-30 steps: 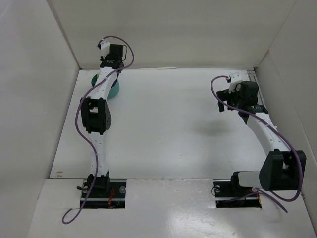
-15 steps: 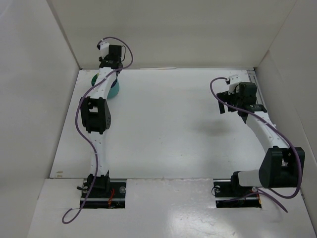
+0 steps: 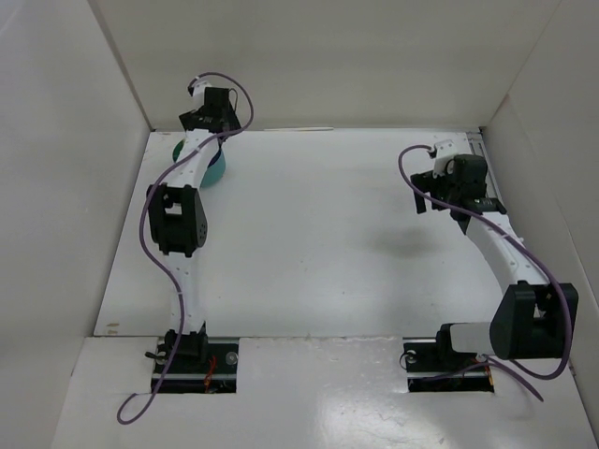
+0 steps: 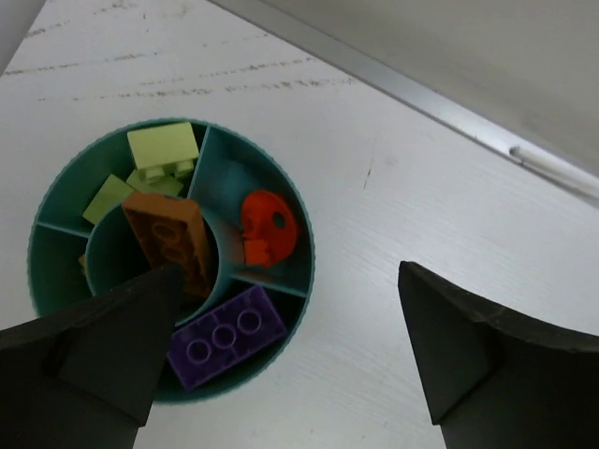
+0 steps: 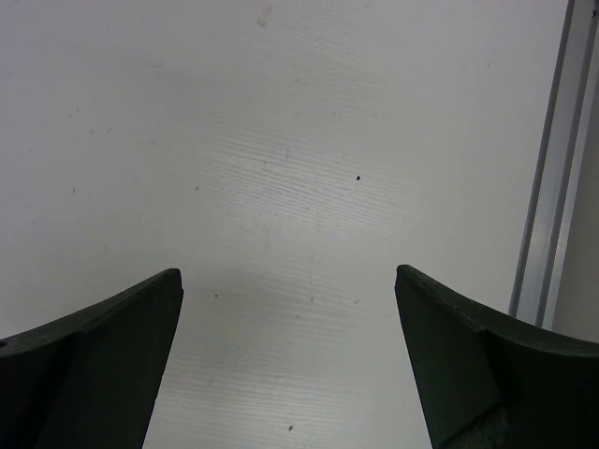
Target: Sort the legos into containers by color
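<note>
- The teal tub (image 4: 301,245) sits on the white table (image 4: 440,215), in its far-left corner close to the back wall.
- In the left wrist view, three pale green bricks (image 4: 161,148) lie in the upper-left compartment. An orange-brown brick (image 4: 168,236) leans tilted in the inner ring, a bright red-orange piece (image 4: 267,227) is in the right compartment, and a purple brick (image 4: 226,335) is in the near one.
- The tub's lower-left compartment is partly covered by a dark finger (image 4: 94,360), so its contents cannot be made out.
- From the top camera only a sliver of the tub (image 3: 215,172) shows beside the left arm, and no bricks can be seen there.
- The left gripper (image 4: 288,281) hangs over the tub with its jaws wide apart and nothing between them.
- The left arm is stretched far forward to that corner, and its gripper (image 3: 208,112) is barely distinguishable from above.
- The right gripper (image 5: 288,281) is spread fully and holds nothing, pointing down at bare table beside a metal rail (image 5: 547,187).
- The right arm is bent at the elbow, with its gripper (image 3: 421,195) over the table's right side, well apart from the tub.
</note>
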`<state>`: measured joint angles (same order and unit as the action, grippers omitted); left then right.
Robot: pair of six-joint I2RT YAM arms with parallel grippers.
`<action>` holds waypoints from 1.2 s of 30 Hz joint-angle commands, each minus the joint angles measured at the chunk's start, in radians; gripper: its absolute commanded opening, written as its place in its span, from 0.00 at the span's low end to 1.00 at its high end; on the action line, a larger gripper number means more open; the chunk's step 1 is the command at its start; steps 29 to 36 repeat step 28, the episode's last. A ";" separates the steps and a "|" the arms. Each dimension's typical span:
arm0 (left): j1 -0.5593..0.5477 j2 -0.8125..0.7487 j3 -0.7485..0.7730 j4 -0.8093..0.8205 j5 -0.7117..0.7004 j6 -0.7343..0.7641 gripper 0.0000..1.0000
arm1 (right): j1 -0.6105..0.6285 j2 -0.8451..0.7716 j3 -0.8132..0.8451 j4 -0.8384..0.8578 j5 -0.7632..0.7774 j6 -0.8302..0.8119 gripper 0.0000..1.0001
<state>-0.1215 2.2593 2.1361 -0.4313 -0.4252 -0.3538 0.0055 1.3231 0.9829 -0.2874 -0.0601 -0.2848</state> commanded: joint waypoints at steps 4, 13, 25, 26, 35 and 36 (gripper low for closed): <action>-0.046 -0.346 -0.160 0.114 0.153 0.026 0.99 | -0.007 -0.047 0.010 0.036 -0.032 0.022 0.99; -0.124 -0.780 -0.827 0.371 0.388 -0.137 0.99 | 0.005 -0.036 -0.010 0.148 -0.103 0.068 0.99; -0.320 -0.771 -0.996 0.306 0.306 -0.251 0.99 | 0.105 0.090 0.054 0.191 -0.037 0.110 0.99; -0.320 -0.771 -0.996 0.305 0.286 -0.251 0.99 | 0.105 0.090 0.054 0.191 -0.037 0.110 0.99; -0.320 -0.762 -0.986 0.284 0.258 -0.240 0.99 | 0.117 0.090 0.054 0.191 -0.003 0.110 0.99; -0.320 -0.762 -0.986 0.284 0.258 -0.240 0.99 | 0.117 0.090 0.054 0.191 -0.003 0.110 0.99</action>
